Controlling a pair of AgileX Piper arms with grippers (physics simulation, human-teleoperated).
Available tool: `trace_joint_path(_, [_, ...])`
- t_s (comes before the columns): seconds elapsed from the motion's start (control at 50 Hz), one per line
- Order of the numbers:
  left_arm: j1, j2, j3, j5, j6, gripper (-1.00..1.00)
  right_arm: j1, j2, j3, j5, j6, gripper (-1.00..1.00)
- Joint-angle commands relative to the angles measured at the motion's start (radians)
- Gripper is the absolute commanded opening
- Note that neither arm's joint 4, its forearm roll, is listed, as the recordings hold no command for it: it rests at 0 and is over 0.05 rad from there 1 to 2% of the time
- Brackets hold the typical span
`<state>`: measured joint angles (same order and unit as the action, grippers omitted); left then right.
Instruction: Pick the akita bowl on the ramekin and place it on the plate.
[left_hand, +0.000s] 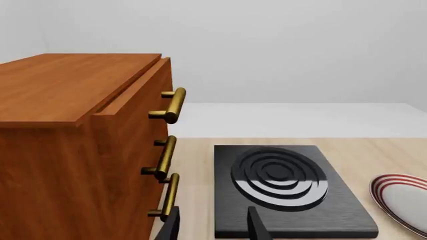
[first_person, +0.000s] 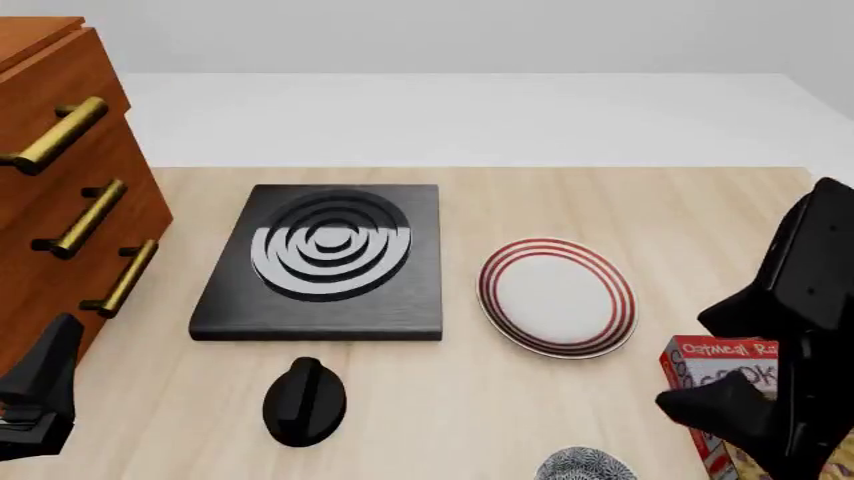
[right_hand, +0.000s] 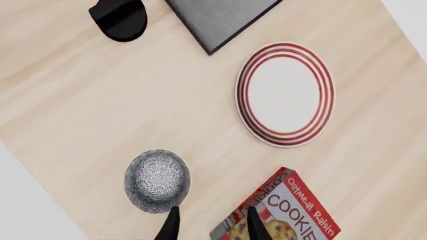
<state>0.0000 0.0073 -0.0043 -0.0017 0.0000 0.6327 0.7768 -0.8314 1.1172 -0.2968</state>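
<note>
The akita bowl (right_hand: 157, 181), small, grey and speckled, sits near the table's front edge and is cut off at the bottom of the front view (first_person: 587, 466). No ramekin shows; whatever is under the bowl is hidden. The plate (right_hand: 285, 94), white with red rings, lies flat farther back (first_person: 558, 297), apart from the bowl. My right gripper (right_hand: 211, 227) is open above the table, its fingers between the bowl and a cookie box, holding nothing. My left gripper (left_hand: 213, 227) is open and empty, facing the burner beside the cabinet.
A black square burner (first_person: 327, 255) lies left of the plate, with a black knob-shaped object (first_person: 304, 400) in front of it. A wooden cabinet (first_person: 54, 180) with brass handles stands at the left. An oatmeal cookie box (first_person: 721, 385) lies right of the bowl, under the right arm (first_person: 794, 340).
</note>
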Motion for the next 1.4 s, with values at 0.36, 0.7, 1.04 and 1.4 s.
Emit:
trace_joint_path(0.36, [0.0,0.0,0.0,0.0,0.0,1.0,0.022,0.185,0.037,-0.08,-0.026,1.0])
trace_joint_path(0.7, [0.0,0.0,0.0,0.0,0.0,1.0,0.068,0.228,0.117,-0.159,0.006,1.0])
trace_joint_path(1.04, [0.0,0.0,0.0,0.0,0.0,1.0,0.091,0.274,0.252,-0.299,-0.019,1.0])
trace_joint_path(1.4, [0.0,0.0,0.0,0.0,0.0,1.0,0.151,0.32,0.331,-0.388,0.028,1.0])
